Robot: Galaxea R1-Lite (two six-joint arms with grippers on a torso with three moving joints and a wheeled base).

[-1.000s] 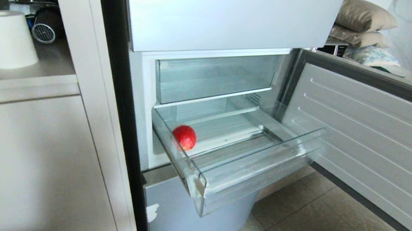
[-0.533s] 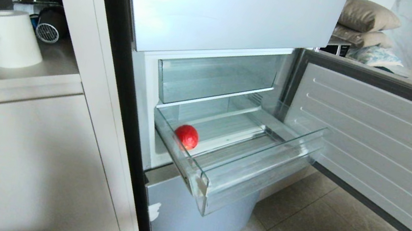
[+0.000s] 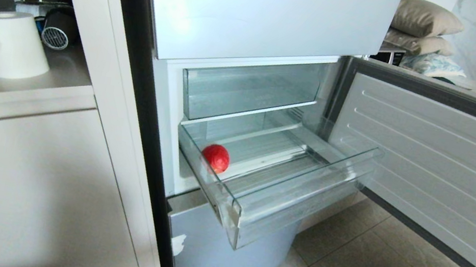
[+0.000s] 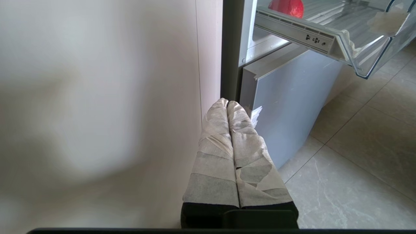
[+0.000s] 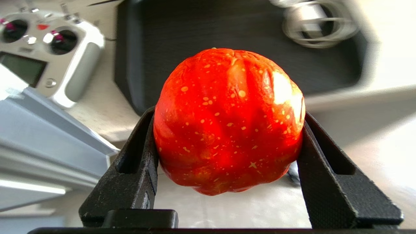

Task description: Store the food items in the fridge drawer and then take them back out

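The right gripper (image 5: 227, 143) is closed on the orange-red ribbed fruit (image 5: 227, 120), with its two black fingers (image 5: 136, 162) pressed against the sides of the fruit and standing wide apart because the fruit is broad; the lower part of the fruit hangs free between them; behind the fruit there is a dark tray (image 5: 195, 39), and beside this tray lies a white remote controller (image 5: 48, 48), partly cut off at the edge; this gripper does not appear in the head view, so its place relative to the fridge drawer (image 3: 299, 202) cannot be told. The left gripper (image 4: 232, 105) has its taped fingers (image 4: 217, 143) pressed together with nothing between them; it points at the edge of the grey bottom front (image 4: 286, 97), below the fridge drawer and near the pale cabinet side (image 4: 97, 97). The fridge drawer is pulled out under the second clear bin (image 3: 250, 89), beside the open door (image 3: 434, 171); the plain red fruit (image 3: 215, 158) rests inside the drawer, close to its left wall; in the left wrist view only a cut-off part of this fruit is seen above the drawer rail. A paper roll (image 3: 6, 44) stands on the counter to the left of the drawer.
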